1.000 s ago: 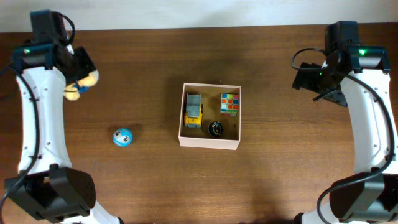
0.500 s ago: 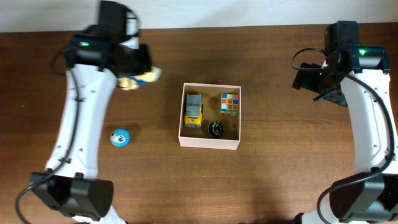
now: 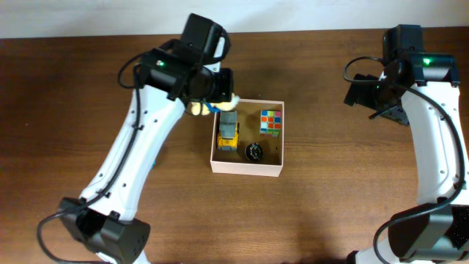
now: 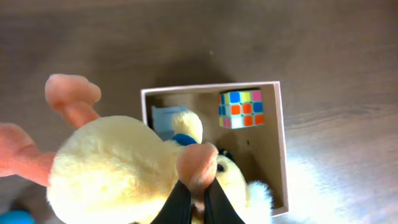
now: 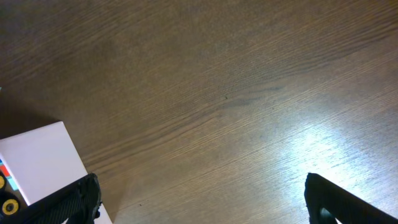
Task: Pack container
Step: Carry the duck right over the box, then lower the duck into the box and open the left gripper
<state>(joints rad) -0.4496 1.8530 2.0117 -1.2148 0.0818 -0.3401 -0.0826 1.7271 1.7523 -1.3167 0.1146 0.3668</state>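
The container [image 3: 247, 168], a shallow square box with white walls and a tan inside, sits mid-table and holds a yellow toy truck [image 3: 229, 130], a colour cube [image 3: 271, 122] and a small black round toy [image 3: 254, 152]. My left gripper [image 3: 212, 99] is shut on a yellow plush duck [image 3: 198, 108] and holds it over the container's far left corner. In the left wrist view the fingers [image 4: 198, 194] pinch the duck's [image 4: 112, 168] orange part above the container [image 4: 281, 143]. My right gripper [image 3: 377, 99] is open and empty to the container's right.
The right wrist view shows bare wood between the open fingers [image 5: 202, 193] and one white corner of the container [image 5: 37, 155]. A bit of blue shows at the bottom left of the left wrist view [image 4: 12, 218]. The left arm spans the table's left half.
My left arm has swung right with the duck, from the far left of the table to the container's far left corner. It now covers the blue ball. The right arm has not moved.
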